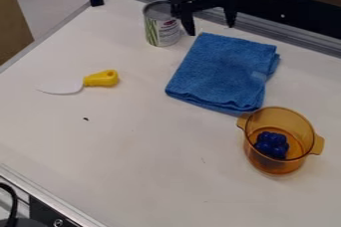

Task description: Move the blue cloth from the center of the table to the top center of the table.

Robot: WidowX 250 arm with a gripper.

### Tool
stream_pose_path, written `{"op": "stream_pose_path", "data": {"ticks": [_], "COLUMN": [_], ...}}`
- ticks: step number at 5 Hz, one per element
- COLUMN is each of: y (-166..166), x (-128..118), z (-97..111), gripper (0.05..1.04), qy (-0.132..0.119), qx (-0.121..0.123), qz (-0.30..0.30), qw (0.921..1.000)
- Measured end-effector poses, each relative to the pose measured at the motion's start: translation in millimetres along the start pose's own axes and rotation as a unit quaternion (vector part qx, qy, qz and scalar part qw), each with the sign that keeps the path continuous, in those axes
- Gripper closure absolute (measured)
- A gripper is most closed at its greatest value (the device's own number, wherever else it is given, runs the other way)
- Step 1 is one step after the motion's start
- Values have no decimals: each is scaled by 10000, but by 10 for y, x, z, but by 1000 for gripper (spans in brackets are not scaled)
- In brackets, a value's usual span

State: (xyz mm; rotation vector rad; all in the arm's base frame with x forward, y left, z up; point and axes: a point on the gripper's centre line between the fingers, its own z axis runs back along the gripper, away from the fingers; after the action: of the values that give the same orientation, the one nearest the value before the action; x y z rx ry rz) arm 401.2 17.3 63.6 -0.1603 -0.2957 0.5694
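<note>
The black gripper (210,24) hangs at the top of the view, just above the far edge of a folded blue cloth (223,71). Its two fingers stand apart, open, with nothing between them. The cloth lies flat on the white table (146,136), right of centre and toward the back, with its folded layers showing along the right and near edges.
A tin can (162,31) stands left of the gripper, near the cloth's far left corner. A yellow-handled spatula (101,78) lies at the left. An amber pot (256,165) holding a dark blue item (271,145) stands by the cloth's near right corner. A metal rail (293,40) runs behind.
</note>
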Motion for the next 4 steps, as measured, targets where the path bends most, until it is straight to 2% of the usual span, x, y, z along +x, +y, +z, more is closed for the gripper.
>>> {"op": "stream_pose_path", "data": {"ticks": [1,2,3,4], "y": [260,460,486,281], "x": [-102,-205,-411,-828], "z": [-71,-30,23,92], "gripper": [85,85,85,85], "qy": [56,206,437,869], "qx": [178,146,35,-181], "qz": [96,-41,-249,-810], "qw": [9998,9997,9987,9928]}}
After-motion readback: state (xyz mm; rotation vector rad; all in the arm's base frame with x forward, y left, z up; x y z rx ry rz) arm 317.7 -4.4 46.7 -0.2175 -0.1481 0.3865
